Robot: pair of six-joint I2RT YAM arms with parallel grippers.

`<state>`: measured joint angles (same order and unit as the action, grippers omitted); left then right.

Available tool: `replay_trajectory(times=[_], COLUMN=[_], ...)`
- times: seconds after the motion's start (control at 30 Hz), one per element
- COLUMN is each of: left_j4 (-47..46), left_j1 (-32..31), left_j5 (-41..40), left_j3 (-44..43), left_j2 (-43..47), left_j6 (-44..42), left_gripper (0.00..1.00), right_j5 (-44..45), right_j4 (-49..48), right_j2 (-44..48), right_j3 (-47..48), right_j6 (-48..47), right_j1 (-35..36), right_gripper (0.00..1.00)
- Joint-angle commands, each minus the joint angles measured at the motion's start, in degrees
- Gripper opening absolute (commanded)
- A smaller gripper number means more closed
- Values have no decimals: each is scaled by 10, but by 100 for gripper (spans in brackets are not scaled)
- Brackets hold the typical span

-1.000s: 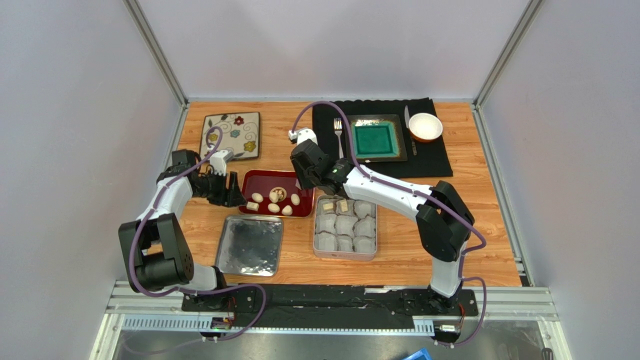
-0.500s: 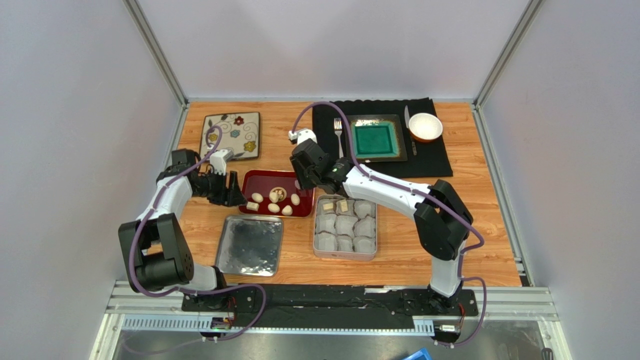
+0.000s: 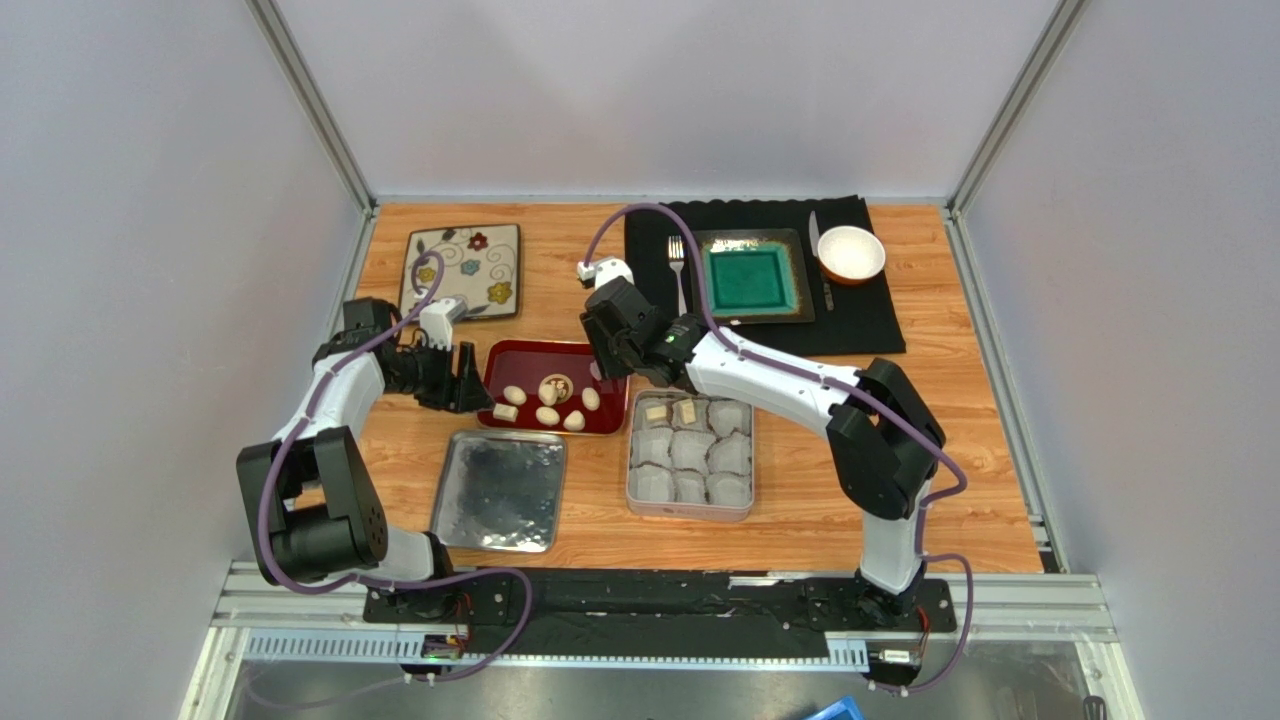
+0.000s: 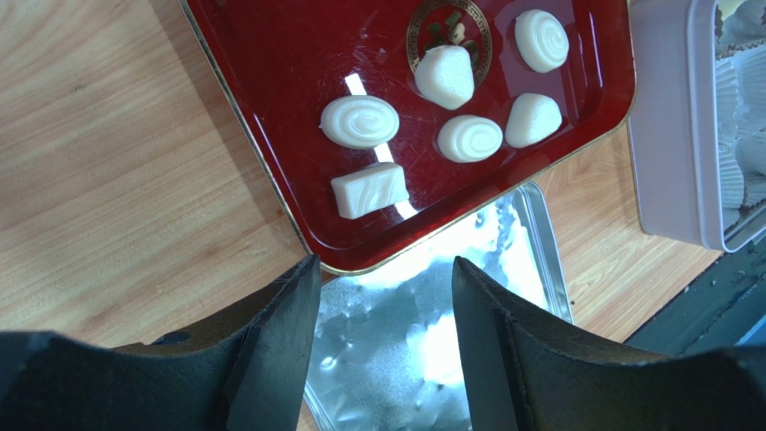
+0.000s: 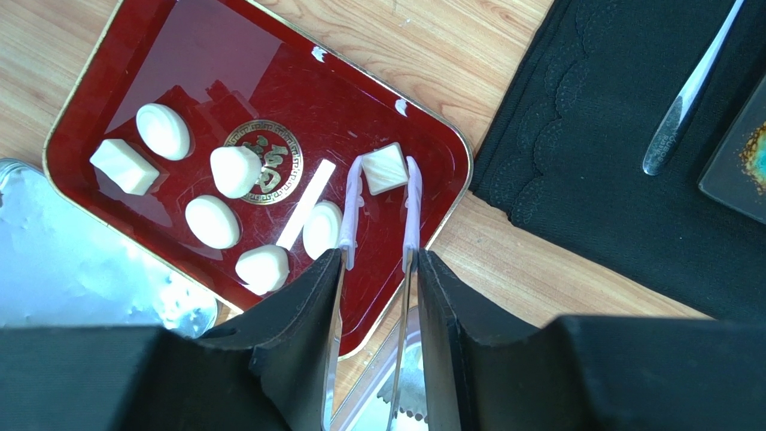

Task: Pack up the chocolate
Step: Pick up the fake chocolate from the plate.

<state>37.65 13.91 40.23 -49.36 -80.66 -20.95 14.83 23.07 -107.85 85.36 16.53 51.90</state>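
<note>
Little has shifted: the right gripper [image 5: 378, 260] still clamps tongs [image 5: 410, 211], their tips pinching a square cream chocolate [image 5: 385, 169] at one end of the red tray [image 5: 189, 63]; six more pale glossy pieces lie there. Nearby the left gripper [image 4: 384, 265] hangs spread, empty.

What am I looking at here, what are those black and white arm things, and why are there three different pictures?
Those are two robot arms, bolted to the near edge of a wooden table. The wide picture comes from a camera above and behind them. The other two come from a camera on each wrist, looking past its own fingers. The right gripper is shut on tongs, whose tips pinch a square chocolate in the red tray, where six more chocolates lie. The left gripper is open and empty at the tray's left end. Nearby are a tin of white paper cups and a silver lid.
</note>
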Motion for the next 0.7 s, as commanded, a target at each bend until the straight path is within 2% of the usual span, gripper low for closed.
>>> replay_trajectory(times=[0.0,0.4,0.5,0.67], left_j4=[1,1,1,2], left_j1=[2,2,2,2], left_j5=[16,20,20,21], left_j3=[-23,-21,-21,-21], left_j2=[12,9,9,9], left_j6=[-15,-17,-19,-19], left_gripper=[64,63,63,62], right_j5=[-5,-15,-17,-16], right_j4=[-25,-28,-29,-39], right_j2=[-9,-24,-25,-10], right_j3=[24,38,40,30], right_j6=[-8,-15,-19,-19], right_j1=[-4,-7,-6,-7], right_gripper=[38,37,32,18])
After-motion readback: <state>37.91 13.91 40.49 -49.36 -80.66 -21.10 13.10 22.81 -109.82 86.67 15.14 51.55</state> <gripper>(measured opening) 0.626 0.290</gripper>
